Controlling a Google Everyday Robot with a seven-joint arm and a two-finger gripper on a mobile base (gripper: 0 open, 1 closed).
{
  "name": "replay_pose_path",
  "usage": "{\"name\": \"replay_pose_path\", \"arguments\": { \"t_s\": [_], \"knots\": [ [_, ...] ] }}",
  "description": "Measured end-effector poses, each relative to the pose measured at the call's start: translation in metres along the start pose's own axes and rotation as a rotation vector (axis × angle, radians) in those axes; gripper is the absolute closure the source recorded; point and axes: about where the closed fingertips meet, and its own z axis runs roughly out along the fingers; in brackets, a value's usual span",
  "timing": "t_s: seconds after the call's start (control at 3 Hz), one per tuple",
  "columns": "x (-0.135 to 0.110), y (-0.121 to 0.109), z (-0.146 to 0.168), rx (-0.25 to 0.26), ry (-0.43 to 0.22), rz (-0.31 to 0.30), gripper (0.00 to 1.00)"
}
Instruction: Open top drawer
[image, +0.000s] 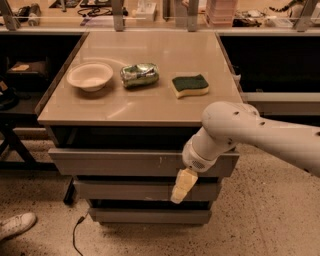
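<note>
Pulling: pincer (182, 186) is hanging at lower centre, just below top drawer (115, 162) front; clench state impossible to tell. Next move probably needs more pulling outward.

Top drawer (115, 162): widest of three grey fronts, flat, handle-less, pale scratches right of centre, just under tabletop (150, 102); gripper (183, 185) hanging at its lower right edge

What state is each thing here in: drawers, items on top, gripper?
top drawer: seems slightly pulled out, not fully open
middle drawer: appears shut
bottom drawer: appears shut
bowl: upright, empty
green can: crumpled, lying down
sponge: flat, green side up
gripper: pointing down, in front of the middle drawer
</note>
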Motion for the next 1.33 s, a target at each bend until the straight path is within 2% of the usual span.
{"name": "replay_pose_path", "arguments": {
  "t_s": [0.67,1.33],
  "knots": [
    [0.029,0.049,-0.025,-0.127,0.023,0.016,0.00],
    [0.049,0.084,-0.045,-0.205,0.047,0.049,0.00]
  ]
}}
